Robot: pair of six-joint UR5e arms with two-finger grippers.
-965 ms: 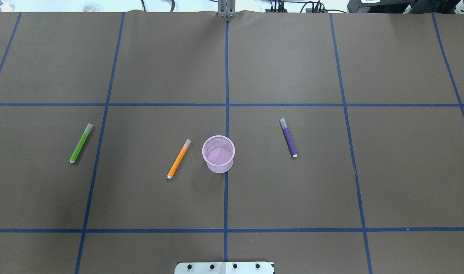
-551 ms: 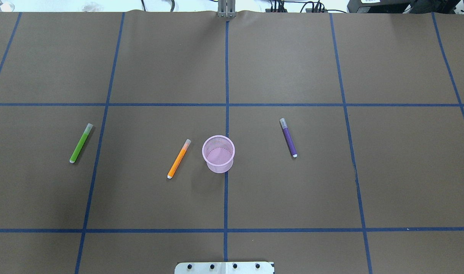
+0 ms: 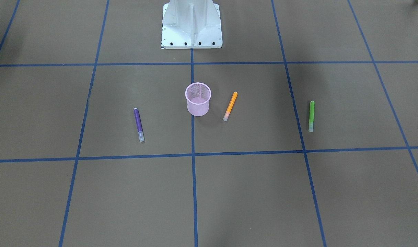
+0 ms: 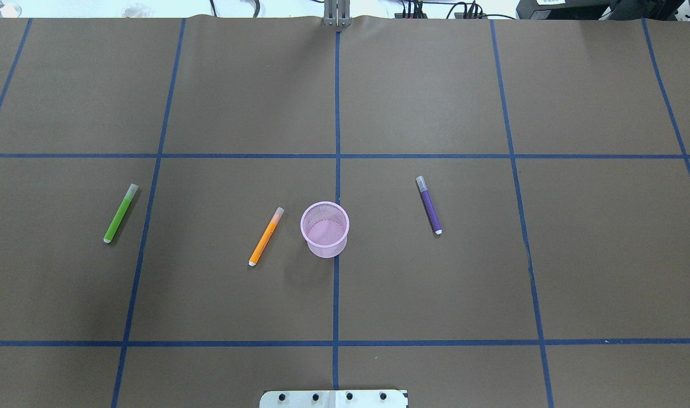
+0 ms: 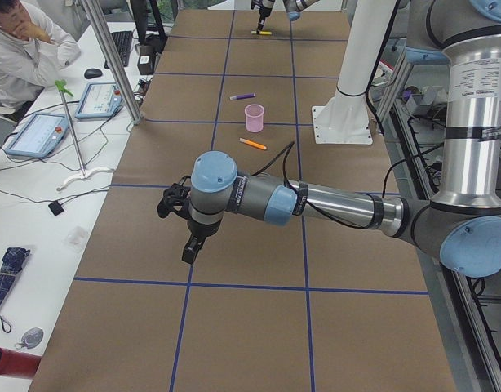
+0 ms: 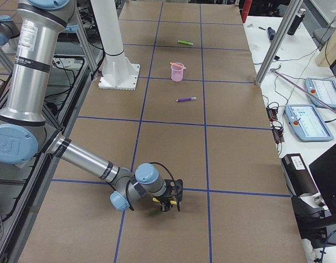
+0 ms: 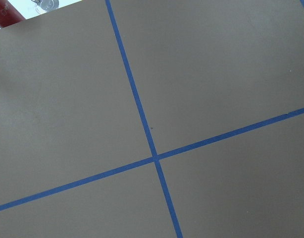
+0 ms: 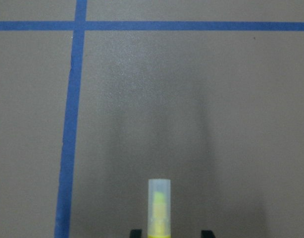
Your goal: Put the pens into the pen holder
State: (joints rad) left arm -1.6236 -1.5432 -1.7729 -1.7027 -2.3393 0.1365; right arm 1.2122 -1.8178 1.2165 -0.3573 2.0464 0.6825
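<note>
Straddling yellow pen (image 8: 159, 208) beside a tape line (image 8: 70, 129), right hand (image 6: 170, 203) gapes; left hand (image 5: 188, 253) unreadable.

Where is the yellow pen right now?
In the right side view the yellow pen is at the table's near end, at the right gripper, far from the pink cup.

Silver arm tubes (image 5: 340, 204), blue joint caps (image 5: 214, 171), black cable (image 5: 277, 158), white pedestal (image 3: 192, 24)

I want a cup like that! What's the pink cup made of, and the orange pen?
Pink cup: painted wire mesh, probably metal; tiny holes cover its wall. Orange pen: smooth plastic, it seems, with a cloudy cap.
</note>
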